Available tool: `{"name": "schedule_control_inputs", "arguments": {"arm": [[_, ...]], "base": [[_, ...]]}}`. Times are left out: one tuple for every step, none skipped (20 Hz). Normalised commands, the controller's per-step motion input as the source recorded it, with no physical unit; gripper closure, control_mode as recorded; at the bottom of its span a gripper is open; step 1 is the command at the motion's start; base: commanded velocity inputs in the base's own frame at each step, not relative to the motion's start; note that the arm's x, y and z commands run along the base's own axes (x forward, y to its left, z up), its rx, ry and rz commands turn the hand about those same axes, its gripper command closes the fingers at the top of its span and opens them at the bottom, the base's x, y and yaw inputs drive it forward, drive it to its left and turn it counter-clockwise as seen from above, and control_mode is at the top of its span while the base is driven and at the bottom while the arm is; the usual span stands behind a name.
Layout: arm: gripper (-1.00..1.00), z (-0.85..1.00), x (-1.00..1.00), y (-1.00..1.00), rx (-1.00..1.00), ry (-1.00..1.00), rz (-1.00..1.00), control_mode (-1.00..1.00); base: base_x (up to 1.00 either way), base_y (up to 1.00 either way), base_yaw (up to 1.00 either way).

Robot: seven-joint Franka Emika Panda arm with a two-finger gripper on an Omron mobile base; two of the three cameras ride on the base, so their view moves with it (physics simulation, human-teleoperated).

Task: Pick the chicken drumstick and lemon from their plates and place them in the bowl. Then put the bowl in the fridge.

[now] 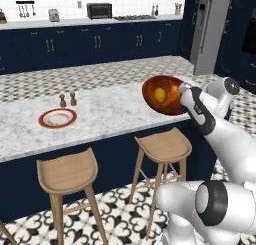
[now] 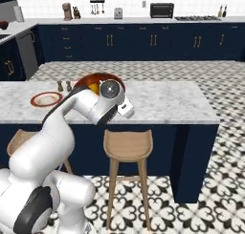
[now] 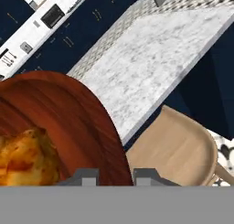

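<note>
We see the bowl (image 1: 162,94) lifted clear of the marble counter (image 1: 100,114), tipped toward the base cameras so that its glossy red-brown inside faces us. Inside it lie the lemon (image 1: 159,94) and, just beside it on the right, the drumstick (image 1: 173,94). In the hand view the bowl's (image 3: 68,118) rim runs up between the two dark finger tips, and the gripper (image 3: 109,176) is pinched onto that rim, its jaws drawn close together with the wall of the bowl between them. The drumstick (image 3: 27,157) shows there as a mottled orange mass at the lower left.

From the right base view the bowl (image 2: 91,79) peeks out behind the arm's wrist, above the counter (image 2: 162,104).

On the counter, well apart from the bowl, rests the white plate (image 1: 57,118) with its red-brown rim, and near it stand two small shakers (image 1: 68,99). Two wooden stools (image 1: 162,148) stand under the counter's near edge. The fridge (image 1: 210,29) rises at the far right, past the end of the counter, with navy cabinets (image 1: 100,41) along the back wall.
</note>
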Motion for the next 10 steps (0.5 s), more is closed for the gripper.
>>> {"name": "schedule_control_inputs", "arguments": {"arm": [[1.0, 0.0, 0.0, 0.0, 0.0, 0.0, 0.0, 1.0], [1.0, 0.0, 0.0, 0.0, 0.0, 0.0, 0.0, 1.0], [1.0, 0.0, 0.0, 0.0, 0.0, 0.0, 0.0, 1.0], [1.0, 0.0, 0.0, 0.0, 0.0, 0.0, 0.0, 1.0], [1.0, 0.0, 0.0, 0.0, 0.0, 0.0, 0.0, 1.0], [1.0, 0.0, 0.0, 0.0, 0.0, 0.0, 0.0, 1.0], [1.0, 0.0, 0.0, 0.0, 0.0, 0.0, 0.0, 1.0], [1.0, 0.0, 0.0, 0.0, 0.0, 0.0, 0.0, 1.0], [1.0, 0.0, 0.0, 0.0, 0.0, 0.0, 0.0, 1.0], [1.0, 0.0, 0.0, 0.0, 0.0, 0.0, 0.0, 1.0]], "base": [[-0.91, -1.0, -0.15], [-0.61, -1.0, -0.18], [-0.4, -1.0, -0.17], [-0.28, -1.0, -0.18], [-0.09, -1.0, -0.19], [0.0, -1.0, -0.19], [0.0, -1.0, -0.2], [0.0, -1.0, -0.21], [0.0, -1.0, -0.23], [0.06, -1.0, -0.23]]}}
